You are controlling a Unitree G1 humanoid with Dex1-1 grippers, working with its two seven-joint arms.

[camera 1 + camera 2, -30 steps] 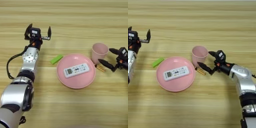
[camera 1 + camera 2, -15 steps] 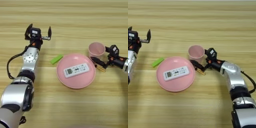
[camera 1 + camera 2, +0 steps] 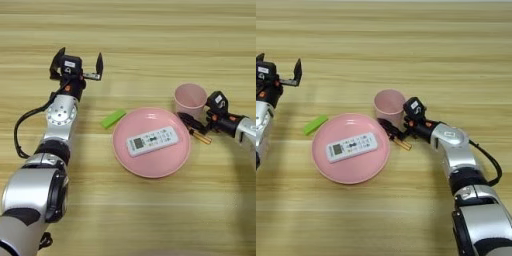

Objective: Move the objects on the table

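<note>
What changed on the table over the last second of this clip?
The right gripper has moved toward the robot's left, and the pink cup has shifted the same way with it, now closer to the pink plate. The gripper is beside the cup, near a small brown stick. The left gripper, the green block and the white remote on the plate stayed put.

A robot test bench, likely a lab: 2 machine arms, cabled, reach over a bare wooden table (image 3: 150, 30) holding only staged props, a pink plate (image 3: 170, 165) at 6 o'clock carrying a white remote (image 3: 152, 141).
</note>
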